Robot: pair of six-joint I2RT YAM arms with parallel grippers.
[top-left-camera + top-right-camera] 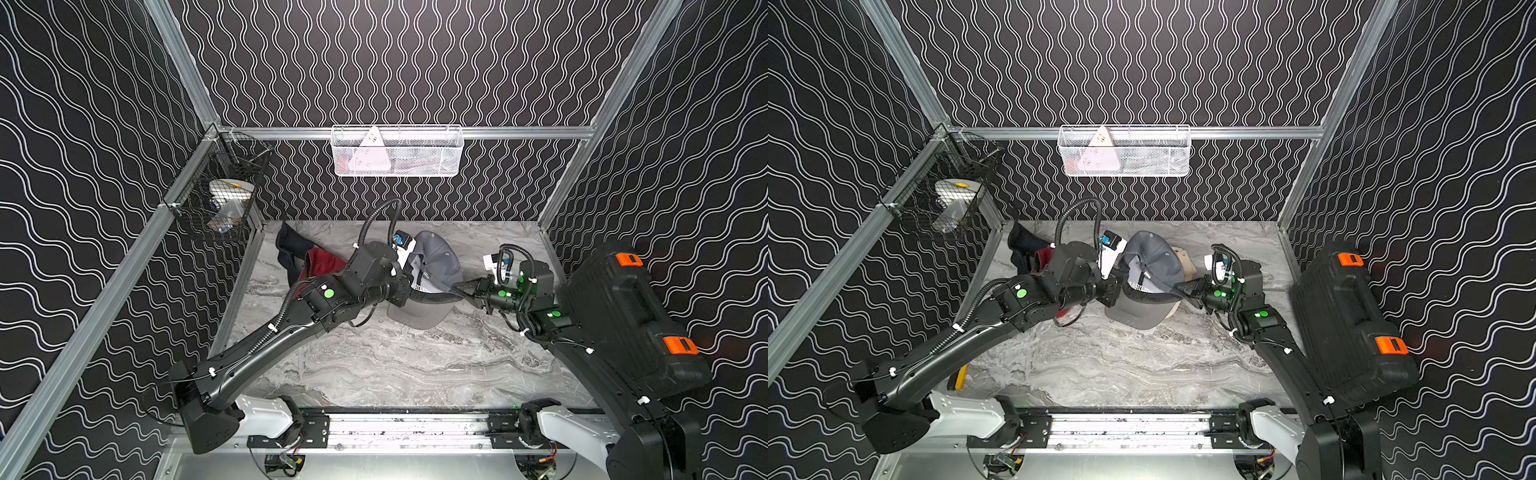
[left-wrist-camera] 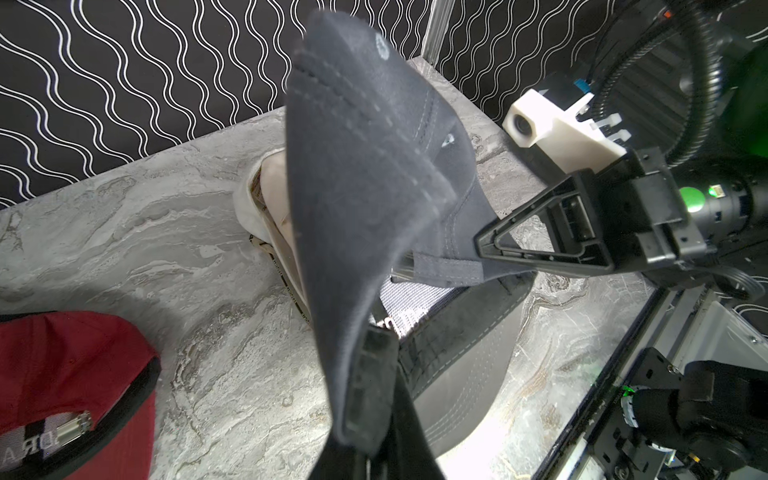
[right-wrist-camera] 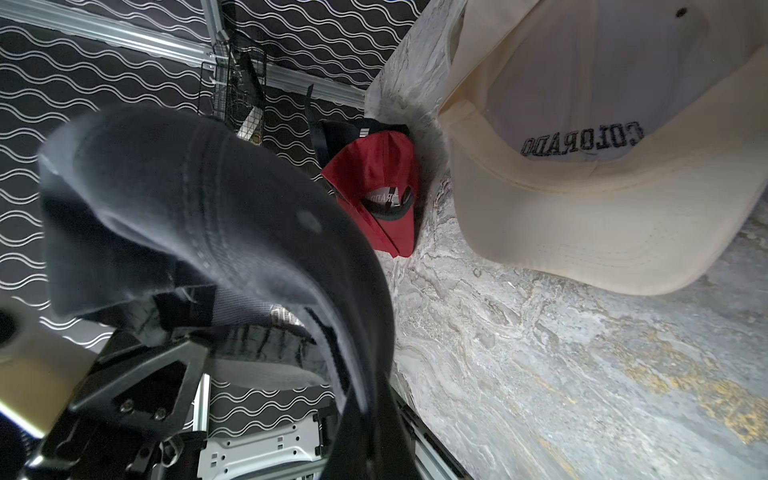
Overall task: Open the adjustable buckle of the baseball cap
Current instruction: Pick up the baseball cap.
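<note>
While both arms meet over the rear half of the worktop (image 1: pixel 395 365), the grey cap (image 1: pixel 434 266) hangs lifted between them, crown to the back, brim drooping forward; whether the brim tip brushes the slab cannot be told. Left pincer (image 1: pixel 409 294) clamped shut on the cap's rim at the sweatband. Right pincer (image 2: pixel 481 246) pinched shut on the right side of the cap's rim. A metal glint where the strap meets the cloth is probably the buckle (image 2: pixel 405 270); the view is soft there. Handling, as judged: light cotton, floppy, folds under any pull; only the brim looks stiff. Strap thin and flat, likely to slip from smooth pads; best hold is close to the buckle, the other grip on the band just beside it, so the pull runs through the clasp and not into slack cloth. Surface: grey marble-pattern slab, smooth. Cream cap (image 3: pixel 582 187) just behind, red cap (image 2: pixel 70 374) off to the left. Black case (image 1: pixel 623 316) leans at the right wall; white wire basket (image 1: pixel 397 151) and black wire basket (image 1: pixel 220 199) hang on the rails
</note>
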